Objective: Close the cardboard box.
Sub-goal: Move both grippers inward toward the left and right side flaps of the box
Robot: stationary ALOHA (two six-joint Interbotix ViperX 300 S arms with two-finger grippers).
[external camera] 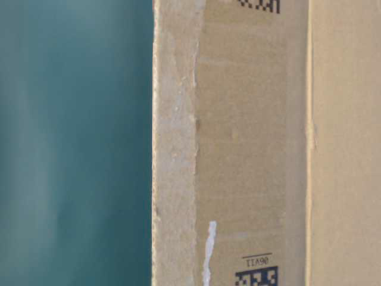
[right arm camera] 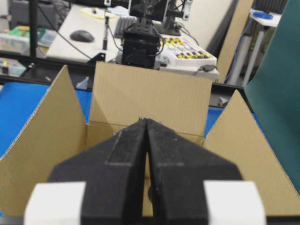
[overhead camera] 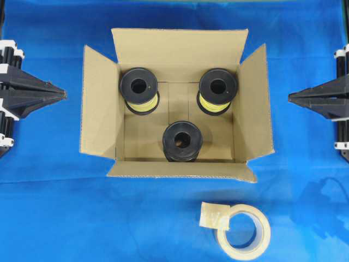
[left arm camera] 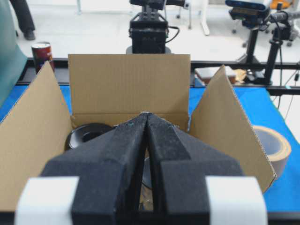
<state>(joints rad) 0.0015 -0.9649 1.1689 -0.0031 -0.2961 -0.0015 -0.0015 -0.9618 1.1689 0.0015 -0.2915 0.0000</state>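
On the blue cloth [overhead camera: 49, 218], centre of the overhead view, sits the cardboard box [overhead camera: 177, 57], all four flaps standing open and splayed outward. Inside it stand three black spools: one at rear left [overhead camera: 139, 87] and one at rear right [overhead camera: 217, 87], both showing yellow winding, and one at front centre [overhead camera: 182, 141]. Beige tape roll [overhead camera: 244, 229] lies on the cloth near the box's front right corner, apart from it, with a loose tab of tape at its upper left. Left gripper [overhead camera: 64, 94] is parked just off the left flap, not touching; fingers pressed together to a point, nothing between them. Right gripper [overhead camera: 290, 98] sits likewise off the right flap, fingers together, empty. Table-level view shows a close box wall with printed codes and a blurred teal backdrop. Red can [left arm camera: 42, 54] stands beyond the table in the left wrist view.
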